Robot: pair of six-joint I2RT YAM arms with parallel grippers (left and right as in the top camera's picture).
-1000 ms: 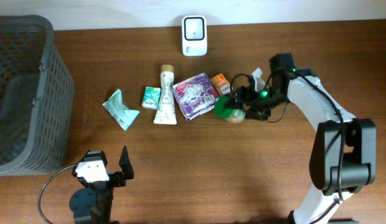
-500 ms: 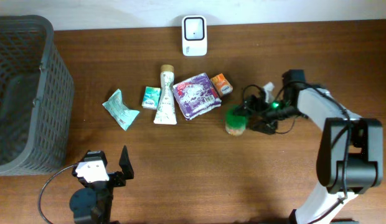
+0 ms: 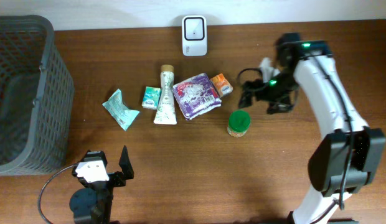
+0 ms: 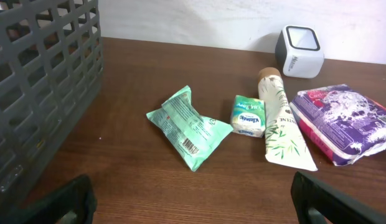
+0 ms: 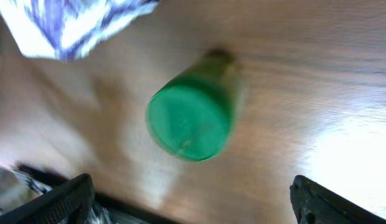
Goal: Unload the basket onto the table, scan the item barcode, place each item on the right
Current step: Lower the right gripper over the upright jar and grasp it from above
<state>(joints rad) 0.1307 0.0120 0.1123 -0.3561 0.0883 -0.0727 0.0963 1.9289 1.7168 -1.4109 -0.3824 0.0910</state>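
- Jaws on the right gripper are hanging spread and empty near the jar; the left gripper is sitting spread too.
- Jar is standing upright on the table, well apart from the scanner; grasping it is likely coming next.
- Basket, purple pack, tube and orange box are lying around, pack and box crowding the path.

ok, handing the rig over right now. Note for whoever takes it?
Left gripper: open, empty, low at the front.
Right gripper: open, empty, over the green-lidded jar, which stands upright on the table, not held.
Scanner at the back edge; pouch, small box, tube, purple pack and orange box lie before it.
Done: nothing at the scanner.
Left: grasp an item, show its barcode to the scanner.
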